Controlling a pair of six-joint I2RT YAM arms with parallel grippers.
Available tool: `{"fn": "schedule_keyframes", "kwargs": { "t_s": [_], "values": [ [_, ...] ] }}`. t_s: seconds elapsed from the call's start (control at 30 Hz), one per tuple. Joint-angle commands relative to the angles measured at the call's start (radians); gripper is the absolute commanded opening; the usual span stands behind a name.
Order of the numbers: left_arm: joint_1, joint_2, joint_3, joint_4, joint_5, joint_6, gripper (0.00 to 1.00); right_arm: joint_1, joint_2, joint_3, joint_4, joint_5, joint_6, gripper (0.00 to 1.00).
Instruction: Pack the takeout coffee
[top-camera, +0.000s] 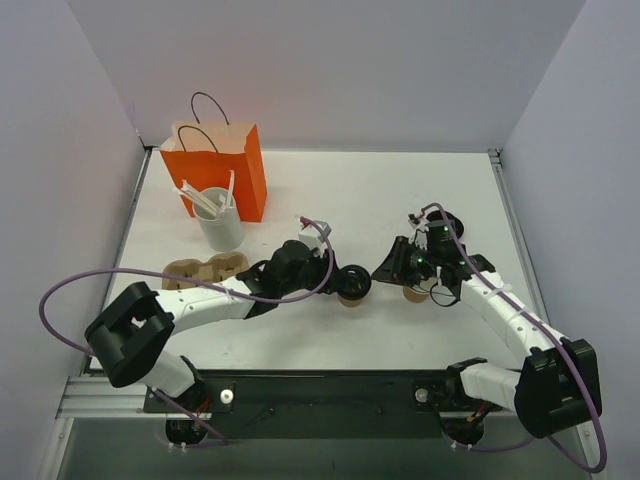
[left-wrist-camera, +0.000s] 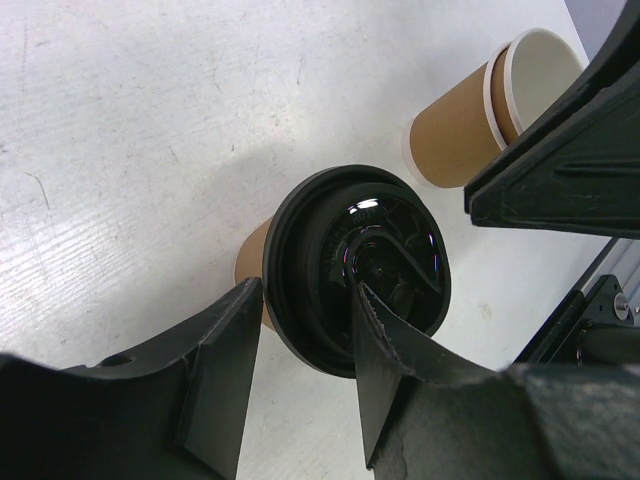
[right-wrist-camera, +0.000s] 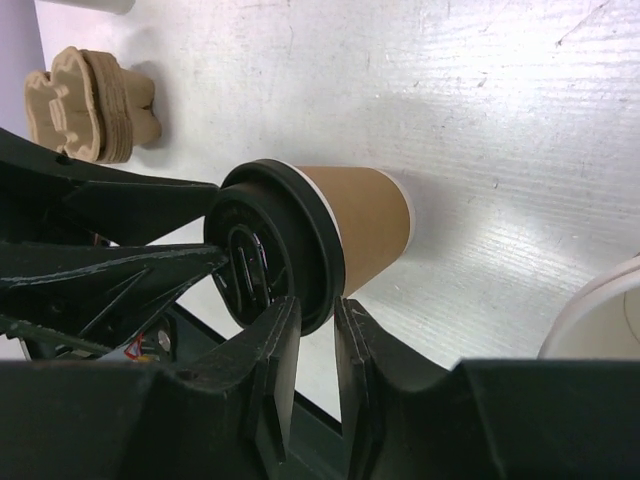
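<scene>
The takeout coffee, a tan paper cup with a black lid, stands on the white table near the middle. It also shows in the left wrist view and the right wrist view. My left gripper reaches it from the left. In its own view the left gripper has one finger against the lid's outer edge and the other in the lid's top recess. My right gripper comes from the right. In its own view the right gripper is slightly open, just short of the lid's rim.
A lidless tan cup stands just right of the coffee, under the right arm; it also shows in the left wrist view. An orange bag stands at the back left, a white cup of stirrers before it, pulp cup carriers nearer.
</scene>
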Motion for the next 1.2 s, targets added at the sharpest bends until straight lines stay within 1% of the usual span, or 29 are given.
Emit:
{"fn": "schedule_keyframes", "kwargs": {
  "t_s": [0.0,0.43,0.57,0.9,1.0,1.17],
  "values": [
    [-0.008,0.070,-0.023,-0.155,0.001,0.070,0.50,-0.005,0.036,0.029,0.012,0.009,-0.019,0.22],
    [-0.008,0.084,-0.028,-0.140,0.001,0.069,0.50,-0.011,0.099,0.020,0.066,0.020,-0.009,0.20],
    [-0.008,0.092,-0.029,-0.134,0.001,0.060,0.50,-0.011,0.099,-0.017,0.081,0.040,-0.005,0.19],
    [-0.008,0.164,-0.037,-0.126,0.022,0.021,0.50,-0.007,0.044,-0.201,0.109,0.162,0.047,0.17],
    [-0.009,0.168,-0.044,-0.112,0.021,0.021,0.49,-0.007,0.035,-0.194,0.092,0.150,0.026,0.17],
    [-0.008,0.173,-0.034,-0.129,0.018,0.029,0.49,-0.008,-0.017,-0.091,0.034,0.083,0.000,0.19]
  ]
}}
